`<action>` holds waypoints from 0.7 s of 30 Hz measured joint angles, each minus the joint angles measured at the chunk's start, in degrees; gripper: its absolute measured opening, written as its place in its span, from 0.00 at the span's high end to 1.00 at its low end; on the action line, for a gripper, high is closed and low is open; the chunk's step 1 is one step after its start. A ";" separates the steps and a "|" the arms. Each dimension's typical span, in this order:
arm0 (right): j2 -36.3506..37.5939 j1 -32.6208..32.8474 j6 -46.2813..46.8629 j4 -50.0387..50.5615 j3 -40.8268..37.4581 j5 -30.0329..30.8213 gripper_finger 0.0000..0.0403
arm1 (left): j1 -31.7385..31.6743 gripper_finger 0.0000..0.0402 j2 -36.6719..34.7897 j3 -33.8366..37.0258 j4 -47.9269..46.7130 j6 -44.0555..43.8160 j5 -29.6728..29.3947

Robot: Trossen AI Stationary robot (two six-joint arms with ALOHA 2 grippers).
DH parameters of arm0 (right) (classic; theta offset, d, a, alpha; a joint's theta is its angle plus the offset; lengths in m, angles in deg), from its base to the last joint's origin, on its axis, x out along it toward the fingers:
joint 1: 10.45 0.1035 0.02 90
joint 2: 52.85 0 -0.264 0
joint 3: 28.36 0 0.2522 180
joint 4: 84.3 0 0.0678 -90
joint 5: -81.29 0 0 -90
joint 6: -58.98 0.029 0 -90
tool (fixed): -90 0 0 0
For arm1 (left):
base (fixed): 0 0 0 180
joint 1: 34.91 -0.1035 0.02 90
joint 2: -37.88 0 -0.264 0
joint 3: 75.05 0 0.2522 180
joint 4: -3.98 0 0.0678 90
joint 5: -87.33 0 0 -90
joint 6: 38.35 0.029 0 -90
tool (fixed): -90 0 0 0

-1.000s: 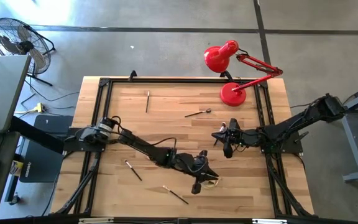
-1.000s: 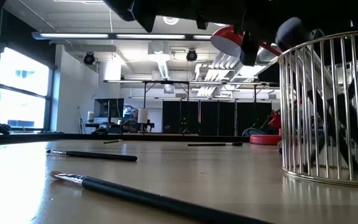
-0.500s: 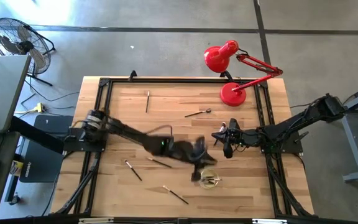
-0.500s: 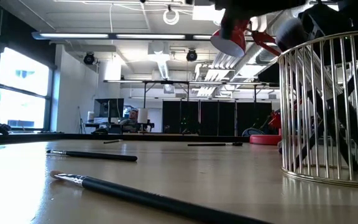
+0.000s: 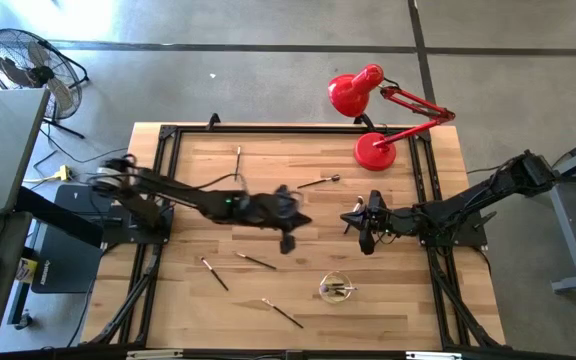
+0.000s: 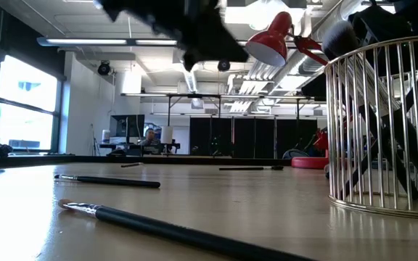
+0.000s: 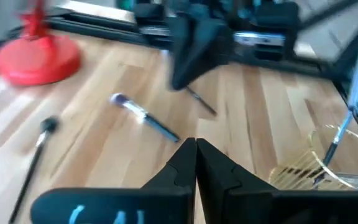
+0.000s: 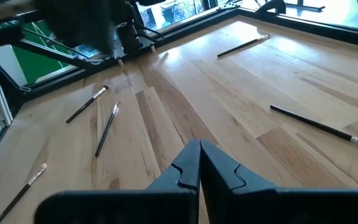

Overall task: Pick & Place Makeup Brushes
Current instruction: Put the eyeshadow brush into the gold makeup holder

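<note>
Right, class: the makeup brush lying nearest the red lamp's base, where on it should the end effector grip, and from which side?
Mid-handle of the brush, straight down from above, fingers across its length: it lies flat on the table, thin, with its rounded head toward the lamp base. The left end effector, shut, must open first.

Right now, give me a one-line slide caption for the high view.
Left gripper shut and empty at mid-table, wire cup holding brushes, six makeup brushes loose, right gripper waiting.
</note>
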 joint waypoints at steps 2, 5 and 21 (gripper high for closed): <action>0.02 0.00 -0.09 -0.01 0.00 0.02 0.99 | 0.00 0.99 -3.65 7.54 5.38 -3.49 -1.51; 0.01 0.02 -0.10 0.05 0.00 0.41 0.98 | 0.04 1.00 -7.64 17.15 12.24 -9.36 -4.29; 0.00 -0.02 -0.09 0.31 0.00 1.33 0.99 | 0.09 1.00 -11.72 31.50 14.66 -23.33 -15.48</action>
